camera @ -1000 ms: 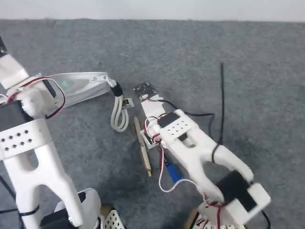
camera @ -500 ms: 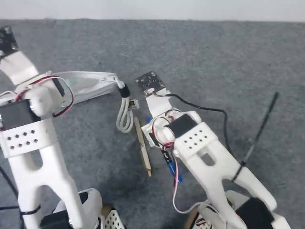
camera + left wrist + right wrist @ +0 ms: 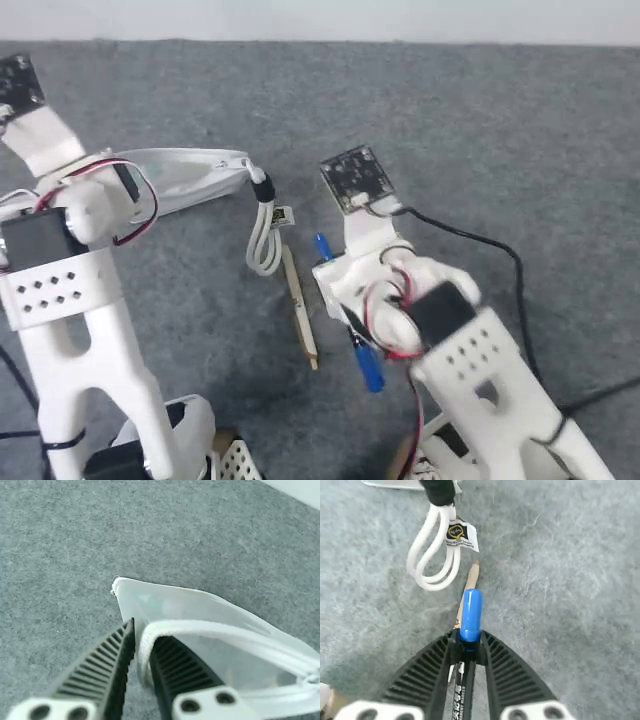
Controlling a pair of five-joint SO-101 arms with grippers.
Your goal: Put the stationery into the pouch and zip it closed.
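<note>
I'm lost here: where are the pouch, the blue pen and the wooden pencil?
pouch (image 3: 200, 610): left wrist view, on its clear side wall.
blue pen (image 3: 470, 611): right wrist view, on its blue cap.
wooden pencil (image 3: 301, 318): high view, midway along its shaft.

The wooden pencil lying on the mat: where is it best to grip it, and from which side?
Probably the middle of the pencil, from straight above, closing across its thin shaft. It lies flat, so no side gets under it; the white loop lies close to its far end.
</note>
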